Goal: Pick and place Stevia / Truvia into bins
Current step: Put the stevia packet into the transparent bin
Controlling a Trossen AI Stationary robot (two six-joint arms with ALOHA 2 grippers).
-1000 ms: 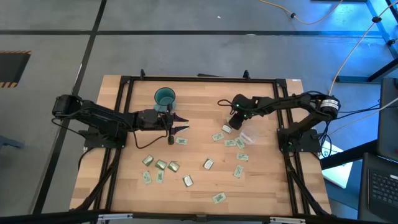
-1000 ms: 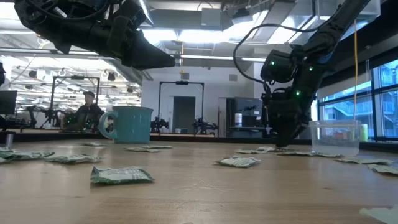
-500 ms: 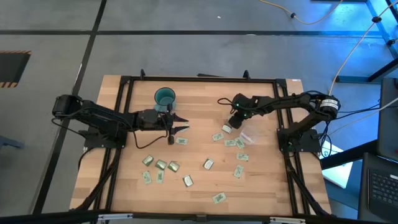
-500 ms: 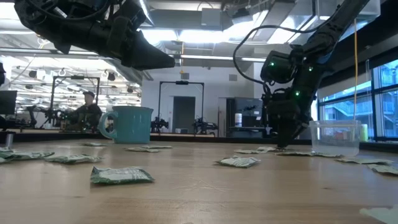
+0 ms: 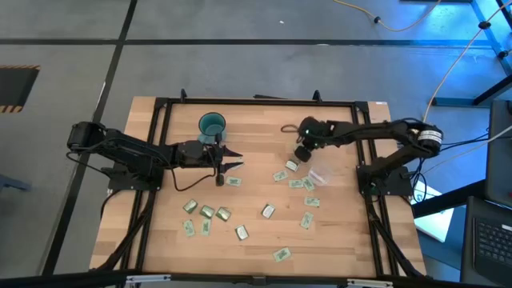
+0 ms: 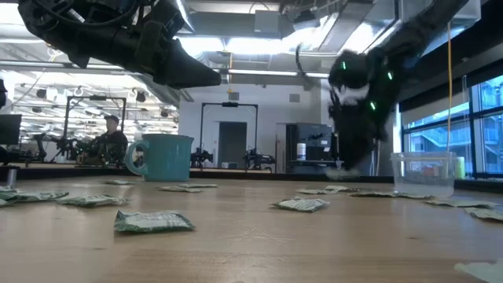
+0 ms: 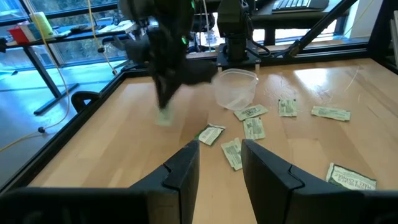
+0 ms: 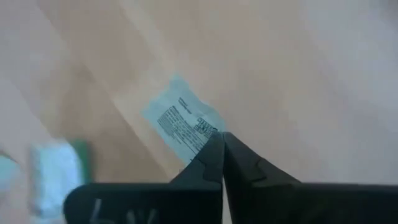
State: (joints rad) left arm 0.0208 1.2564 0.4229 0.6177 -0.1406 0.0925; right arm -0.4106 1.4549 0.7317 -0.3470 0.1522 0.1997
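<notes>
We have the right gripper (image 8: 221, 142) pinched shut on the corner of one pale sachet (image 8: 181, 121), lifted off the wood near the clear cup (image 5: 319, 174). The left gripper (image 5: 230, 162) hangs with its fingers apart beside the teal cup (image 5: 212, 125). By our reckoning the job is barely begun: sachets lie scattered across the table (image 5: 256, 240) (the clear cup looks empty; we cannot tell for the teal one).
</notes>
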